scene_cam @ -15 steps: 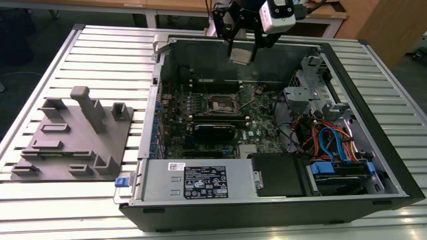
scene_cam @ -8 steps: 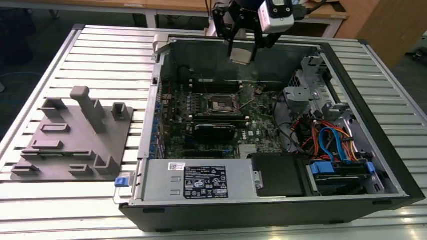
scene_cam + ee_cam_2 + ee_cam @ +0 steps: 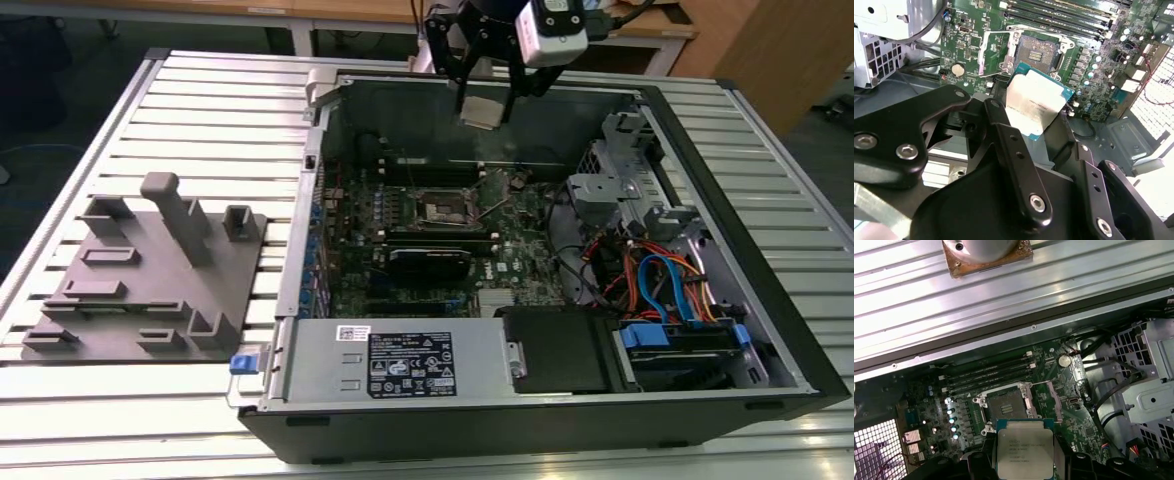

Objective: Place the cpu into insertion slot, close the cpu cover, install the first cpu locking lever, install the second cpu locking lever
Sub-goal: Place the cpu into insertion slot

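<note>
High over the case's (image 3: 561, 425) far wall, my gripper (image 3: 483, 100) pinches the cpu (image 3: 483, 113); the insertion slot (image 3: 441, 208) waits below, nearer, slightly toward the exterior view's left.

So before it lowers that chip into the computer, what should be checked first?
1. Grip on the cpu: ok, the tool is shut on two of its edges.
2. The insertion slot empty: ok.
3. The cpu cover swung open, off the slot: ok.
4. Chip lined up over the slot: cannot tell; it hangs well above the motherboard.
5. Chip's turn matching the slot: cannot tell.
6. The cables away from the slot: ok.
</note>
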{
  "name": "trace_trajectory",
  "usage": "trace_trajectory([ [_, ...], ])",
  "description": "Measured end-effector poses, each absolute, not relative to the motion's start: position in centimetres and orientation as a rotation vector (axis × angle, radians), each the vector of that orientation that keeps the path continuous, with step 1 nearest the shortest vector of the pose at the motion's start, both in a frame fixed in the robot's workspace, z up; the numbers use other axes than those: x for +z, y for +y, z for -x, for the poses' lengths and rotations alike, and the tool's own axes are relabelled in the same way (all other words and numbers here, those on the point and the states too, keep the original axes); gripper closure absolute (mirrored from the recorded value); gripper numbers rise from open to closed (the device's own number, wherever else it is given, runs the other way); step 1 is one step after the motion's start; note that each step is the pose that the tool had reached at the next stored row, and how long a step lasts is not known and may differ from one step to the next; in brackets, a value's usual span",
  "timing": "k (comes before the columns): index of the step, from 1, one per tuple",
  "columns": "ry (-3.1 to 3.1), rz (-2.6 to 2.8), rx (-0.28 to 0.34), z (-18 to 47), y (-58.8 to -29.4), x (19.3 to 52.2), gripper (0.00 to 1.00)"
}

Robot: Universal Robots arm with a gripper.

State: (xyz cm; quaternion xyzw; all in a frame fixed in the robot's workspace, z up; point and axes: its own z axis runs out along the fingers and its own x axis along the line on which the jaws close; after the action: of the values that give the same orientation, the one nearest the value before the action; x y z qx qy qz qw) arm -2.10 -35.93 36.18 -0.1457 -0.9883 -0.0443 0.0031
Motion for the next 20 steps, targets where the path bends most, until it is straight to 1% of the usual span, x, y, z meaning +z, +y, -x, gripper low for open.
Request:
trace_trajectory([
  [20, -3.085, 0.56, -0.139, 2.1, -35.93, 36.18, 0.46],
])
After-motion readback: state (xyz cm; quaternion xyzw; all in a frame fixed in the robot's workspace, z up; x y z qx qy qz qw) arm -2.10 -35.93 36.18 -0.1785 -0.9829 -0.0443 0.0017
